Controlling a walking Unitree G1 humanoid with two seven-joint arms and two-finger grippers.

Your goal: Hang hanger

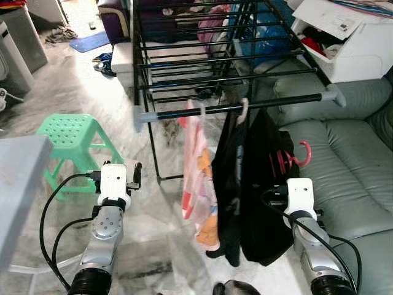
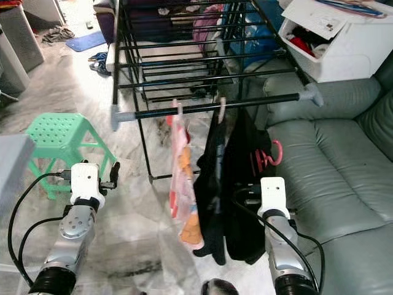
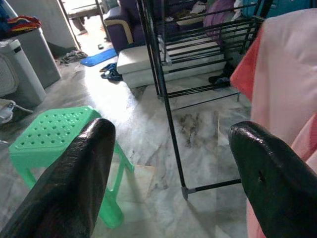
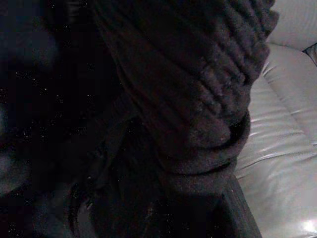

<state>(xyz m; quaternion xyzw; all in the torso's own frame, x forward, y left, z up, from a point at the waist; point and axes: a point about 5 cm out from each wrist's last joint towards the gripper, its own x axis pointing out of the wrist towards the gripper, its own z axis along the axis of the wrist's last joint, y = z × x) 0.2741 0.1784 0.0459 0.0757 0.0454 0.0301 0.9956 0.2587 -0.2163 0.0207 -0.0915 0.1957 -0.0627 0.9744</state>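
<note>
We're inside a home, a lived-in living room doing double duty as laundry space. At twelve o'clock stands a black metal drying rack (image 1: 227, 55), clothes hanging on its front rail (image 1: 236, 106): a pink patterned garment (image 1: 199, 172) and a black one; my right gripper holds another black garment on a pink hanger. At three o'clock, a grey-green leather sofa (image 1: 344, 166). Nine o'clock, a green plastic stool (image 1: 70, 144) on the polished marble floor (image 1: 92, 92). Up at eleven o'clock a blue mat (image 1: 89, 42) and slippers (image 1: 103, 61) lie on the floor, and at one o'clock a white box (image 1: 362, 52) overflows with papers and clothing
</note>
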